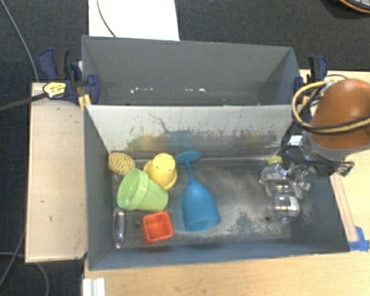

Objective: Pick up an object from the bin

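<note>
The end effector (285, 197) hangs low in the bin (234, 125), close to the floor. Below it lies scuffed grey metal and nothing to pick. Whether it is wide or narrow cannot be told, because its metal parts blur together from this angle. Nothing can be made out in its hold. Above it sit the orange wrist cover (348, 113) and the yellow cables (303, 100), both part of the arm, which reaches in over the rim on that side.

Everything pickable lies well apart from the end effector, across the floor on the side away from the arm. Nearest is a blue goblet (198, 205) on its side, with its stem pointing toward the back wall. Beyond it a green cup (139, 193) lies tipped over, touching a yellow cup (163, 168) behind it. An orange box (156, 226) sits just in front of the green cup. Farthest off are a knobbly yellow piece (121, 162) and a clear tube (118, 227) along the far wall.

The things likely crowd that side because loose pieces roll and settle against walls and each other. No grasp has begun. By my reading, the goblet is the easiest target, since its near side is free of neighbours. A descent where the end effector is now would close on bare floor.
</note>
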### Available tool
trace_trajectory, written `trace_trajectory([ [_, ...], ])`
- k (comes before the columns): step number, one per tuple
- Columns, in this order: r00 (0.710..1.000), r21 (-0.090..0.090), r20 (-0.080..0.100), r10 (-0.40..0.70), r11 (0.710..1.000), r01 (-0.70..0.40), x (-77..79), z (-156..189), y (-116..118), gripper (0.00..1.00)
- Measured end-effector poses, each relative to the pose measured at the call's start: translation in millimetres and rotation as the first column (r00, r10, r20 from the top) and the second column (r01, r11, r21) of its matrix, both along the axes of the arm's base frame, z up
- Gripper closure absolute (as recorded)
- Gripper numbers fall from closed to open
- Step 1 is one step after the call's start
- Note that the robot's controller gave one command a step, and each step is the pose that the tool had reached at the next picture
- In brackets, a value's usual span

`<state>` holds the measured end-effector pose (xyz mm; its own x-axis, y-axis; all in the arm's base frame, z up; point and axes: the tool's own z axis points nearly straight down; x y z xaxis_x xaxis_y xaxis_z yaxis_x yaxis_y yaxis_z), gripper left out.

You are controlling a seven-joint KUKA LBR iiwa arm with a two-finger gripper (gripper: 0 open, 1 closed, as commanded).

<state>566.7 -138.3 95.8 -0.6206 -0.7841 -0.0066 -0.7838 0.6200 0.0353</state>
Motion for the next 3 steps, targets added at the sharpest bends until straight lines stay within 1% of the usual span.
trace_trajectory([
  [1,1.0,0.0,0.006,-0.004,1.0,0.004,1.6,24,0,1.0],
  [2,1.0,0.0,0.007,-0.007,1.0,0.007,1.5,35,0,1.0],
  [3,1.0,0.002,0.002,-0.01,1.0,0.01,0.4,56,1,1.0],
])
